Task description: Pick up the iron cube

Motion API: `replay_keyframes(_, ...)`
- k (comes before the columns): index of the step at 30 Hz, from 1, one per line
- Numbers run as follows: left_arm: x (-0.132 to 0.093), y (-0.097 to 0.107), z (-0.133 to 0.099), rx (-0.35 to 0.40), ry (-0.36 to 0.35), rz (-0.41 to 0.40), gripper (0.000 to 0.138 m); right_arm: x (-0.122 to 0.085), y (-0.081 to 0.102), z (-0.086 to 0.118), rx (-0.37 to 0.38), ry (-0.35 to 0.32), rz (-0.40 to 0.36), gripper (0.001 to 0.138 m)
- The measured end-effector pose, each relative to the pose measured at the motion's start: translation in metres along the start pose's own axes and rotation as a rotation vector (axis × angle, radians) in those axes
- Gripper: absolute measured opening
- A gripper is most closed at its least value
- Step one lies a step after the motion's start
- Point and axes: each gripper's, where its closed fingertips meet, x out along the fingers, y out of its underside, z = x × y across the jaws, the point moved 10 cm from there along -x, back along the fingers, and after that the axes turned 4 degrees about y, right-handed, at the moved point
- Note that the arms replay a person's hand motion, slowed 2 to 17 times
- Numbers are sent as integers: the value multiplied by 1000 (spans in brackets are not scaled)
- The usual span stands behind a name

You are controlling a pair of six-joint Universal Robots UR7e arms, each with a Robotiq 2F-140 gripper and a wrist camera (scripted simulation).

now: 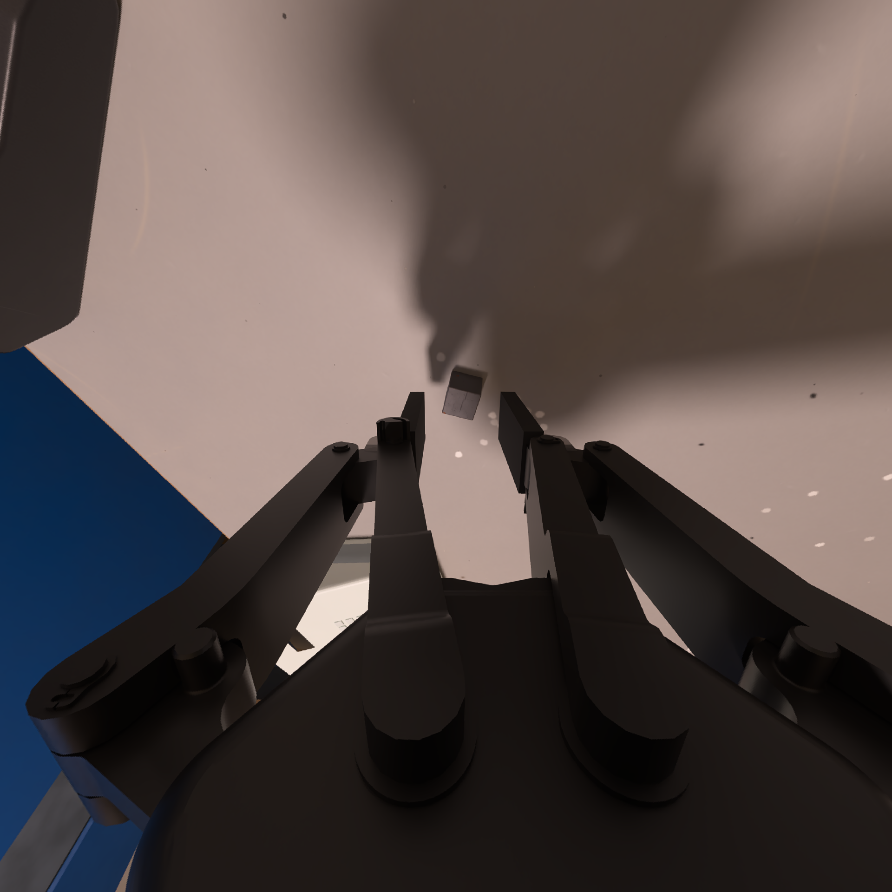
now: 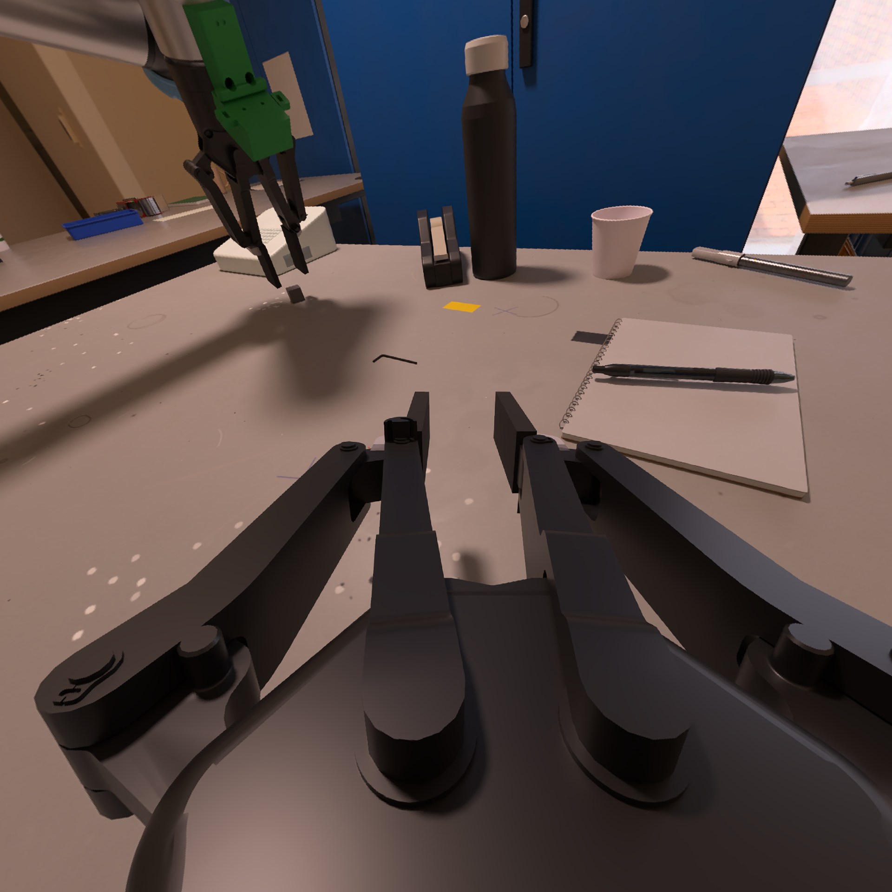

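The iron cube (image 1: 462, 398) is small, dark grey and rests on the beige table. In the left wrist view it lies just beyond my fingertips, in line with the gap between them. My left gripper (image 1: 461, 403) is open and empty, a short way above the cube. The right wrist view shows the cube (image 2: 295, 293) at the far left of the table, with the left gripper (image 2: 289, 277) hanging just above it, jaws apart. My right gripper (image 2: 461, 403) is open and empty, low over the table's middle, far from the cube.
A white box (image 2: 275, 241) stands behind the cube. Farther right are a black holder (image 2: 439, 251), a tall black bottle (image 2: 488, 159), a paper cup (image 2: 619, 241), a marker (image 2: 772, 265), a notebook (image 2: 695, 425) with a pen (image 2: 690, 373), and a hex key (image 2: 393, 359).
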Motion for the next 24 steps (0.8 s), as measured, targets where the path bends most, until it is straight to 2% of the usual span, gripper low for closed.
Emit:
replay_keyframes(13, 10, 1, 3, 28, 37, 14, 40, 4, 1, 2, 11, 11, 4, 36)
replay_keyframes(24, 17, -1, 3, 79, 19, 30, 39, 8, 2, 7, 5, 11, 13, 36)
